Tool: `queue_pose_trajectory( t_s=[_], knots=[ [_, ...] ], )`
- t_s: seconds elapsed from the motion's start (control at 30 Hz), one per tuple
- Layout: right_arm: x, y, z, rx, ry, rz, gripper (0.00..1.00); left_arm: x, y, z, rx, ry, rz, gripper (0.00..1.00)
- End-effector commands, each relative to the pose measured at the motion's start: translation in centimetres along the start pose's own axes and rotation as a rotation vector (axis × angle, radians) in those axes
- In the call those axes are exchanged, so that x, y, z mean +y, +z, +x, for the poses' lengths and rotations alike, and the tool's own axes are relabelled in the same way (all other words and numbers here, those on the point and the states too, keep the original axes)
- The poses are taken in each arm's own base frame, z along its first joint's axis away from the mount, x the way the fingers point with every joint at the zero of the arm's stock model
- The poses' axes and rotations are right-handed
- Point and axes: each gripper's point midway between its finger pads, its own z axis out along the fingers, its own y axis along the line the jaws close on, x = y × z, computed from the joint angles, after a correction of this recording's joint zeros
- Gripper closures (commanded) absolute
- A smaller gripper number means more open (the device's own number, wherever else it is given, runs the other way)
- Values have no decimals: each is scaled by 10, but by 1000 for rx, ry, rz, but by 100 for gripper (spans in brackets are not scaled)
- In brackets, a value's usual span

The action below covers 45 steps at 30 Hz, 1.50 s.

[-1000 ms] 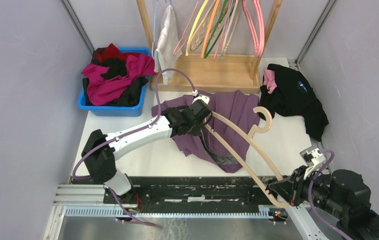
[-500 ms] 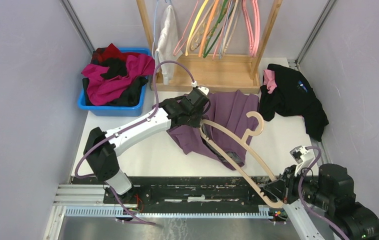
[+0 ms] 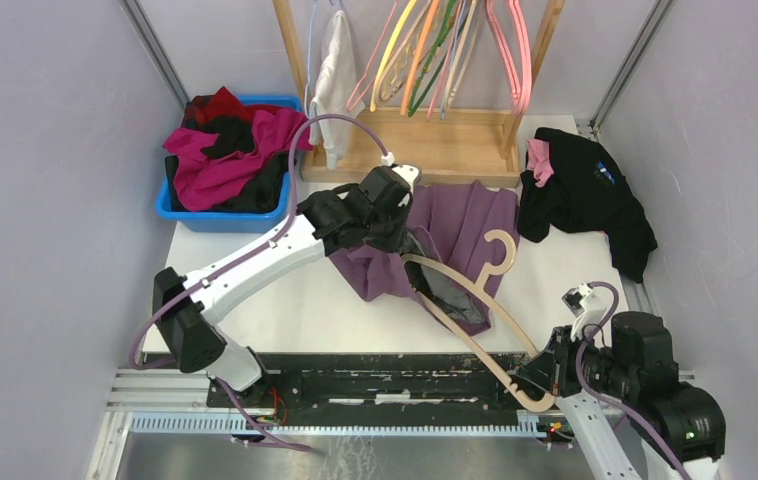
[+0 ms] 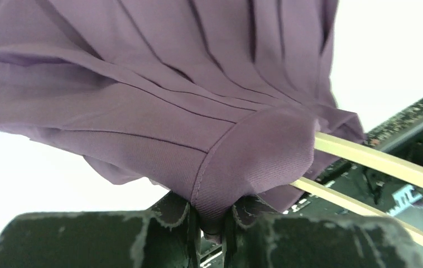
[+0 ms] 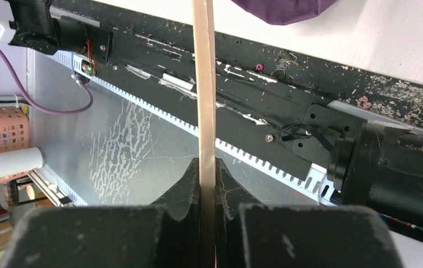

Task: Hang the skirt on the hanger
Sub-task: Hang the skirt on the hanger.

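- My left gripper (image 4: pixel 212 215) is pressed together on the waistband edge of the purple pleated skirt (image 4: pixel 159 106). I judge this hold keeps the waist lifted off the table (image 3: pixel 285 300), so a hanger end has a way in.
- My right gripper (image 5: pixel 205 173) is clamped on the beige hanger (image 5: pixel 203 84) at its near end, by the arm bases. That leaves the far end and the hook free to reach the cloth.
- From the left wrist view, two hanger bars run out from under the bulging waistband. The far shoulder seems to sit inside the waist, though it may only lie beneath the fabric.
- The skirt lies mid-table, in front of the wooden rack (image 3: pixel 425 150). Its left side is raised in my grip and the rest hangs and lies in folds.
- It is thin, dark purple cloth with sharp pleats fanning from a smooth band, and it sags and folds where unsupported.
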Motion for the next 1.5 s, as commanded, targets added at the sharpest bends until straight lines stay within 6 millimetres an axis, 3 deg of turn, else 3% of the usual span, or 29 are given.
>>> queue_pose_trajectory(
  t_s=[0.0,0.2,0.53,0.83,1.17,1.3,1.47],
  knots=[
    [9,12,-23,-69,8,-57,99,-39,-47,-40,-132,45,179,91],
    [21,19,-57,-210,-17,-128,99,-65,-70,-51,-152,76,250,91],
    [34,32,-94,-316,-49,-248,99,-82,-92,-62,-183,82,309,91],
    [34,46,-136,-382,-74,-276,99,-126,-120,-72,-223,120,413,90],
    [32,67,-182,-508,-135,-330,99,-126,-118,-71,-224,110,395,89],
    [32,79,-187,-540,-188,-362,99,-130,-118,-71,-223,105,416,89],
    [43,86,-178,-557,-286,-405,99,-135,-117,-62,-202,103,431,87]
  ],
)
